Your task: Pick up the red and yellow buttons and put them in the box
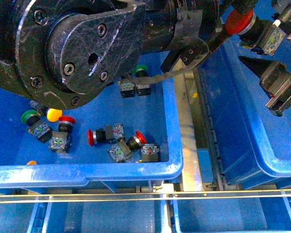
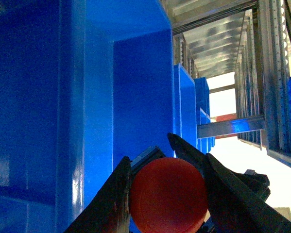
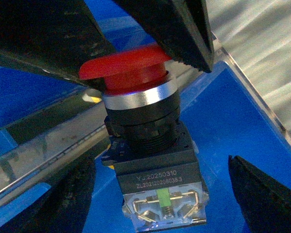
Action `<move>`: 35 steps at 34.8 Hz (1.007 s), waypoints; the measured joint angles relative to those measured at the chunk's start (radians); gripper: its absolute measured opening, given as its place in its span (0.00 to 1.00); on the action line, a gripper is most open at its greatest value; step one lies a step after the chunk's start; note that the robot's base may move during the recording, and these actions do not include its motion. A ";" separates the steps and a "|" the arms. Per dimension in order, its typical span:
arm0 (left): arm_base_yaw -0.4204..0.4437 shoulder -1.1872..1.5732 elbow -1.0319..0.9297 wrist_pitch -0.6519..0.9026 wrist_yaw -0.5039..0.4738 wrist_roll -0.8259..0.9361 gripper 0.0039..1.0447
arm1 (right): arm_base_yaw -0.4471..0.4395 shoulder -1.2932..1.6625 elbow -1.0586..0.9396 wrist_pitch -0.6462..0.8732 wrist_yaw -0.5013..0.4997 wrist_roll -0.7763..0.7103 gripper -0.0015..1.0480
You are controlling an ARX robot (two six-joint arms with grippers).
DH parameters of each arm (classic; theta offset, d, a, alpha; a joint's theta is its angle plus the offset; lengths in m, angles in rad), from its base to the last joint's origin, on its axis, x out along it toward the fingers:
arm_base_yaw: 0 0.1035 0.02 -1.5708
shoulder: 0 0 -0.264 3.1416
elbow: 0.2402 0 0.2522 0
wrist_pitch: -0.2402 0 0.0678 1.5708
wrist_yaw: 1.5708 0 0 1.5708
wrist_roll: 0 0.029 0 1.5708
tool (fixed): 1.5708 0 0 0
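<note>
Right claw (image 1: 256,80): released, jaws spread, just beneath the red button (image 3: 140,121).
Left claw (image 1: 235,19): clenched on that button's cap.
Red button: held above the box (image 1: 281,167), near its left wall, contact block toward the right claw.

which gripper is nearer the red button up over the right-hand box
Left: the left gripper is shut on the red button; the right gripper hangs open close by, apart from it.
</note>
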 joint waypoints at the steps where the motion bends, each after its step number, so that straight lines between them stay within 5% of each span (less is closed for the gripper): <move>1: 0.000 0.000 0.000 0.000 0.000 0.000 0.33 | -0.001 0.001 0.000 0.000 0.000 -0.001 0.69; 11: 0.000 0.000 0.000 0.000 0.000 0.001 0.33 | -0.012 0.008 0.000 -0.006 0.004 -0.014 0.35; 26: 0.000 0.000 0.000 -0.009 -0.006 0.002 0.33 | -0.016 0.010 -0.004 0.007 -0.005 -0.019 0.33; 35: 0.000 0.000 0.000 -0.014 -0.014 0.010 0.78 | -0.018 0.010 -0.020 -0.003 -0.011 -0.019 0.33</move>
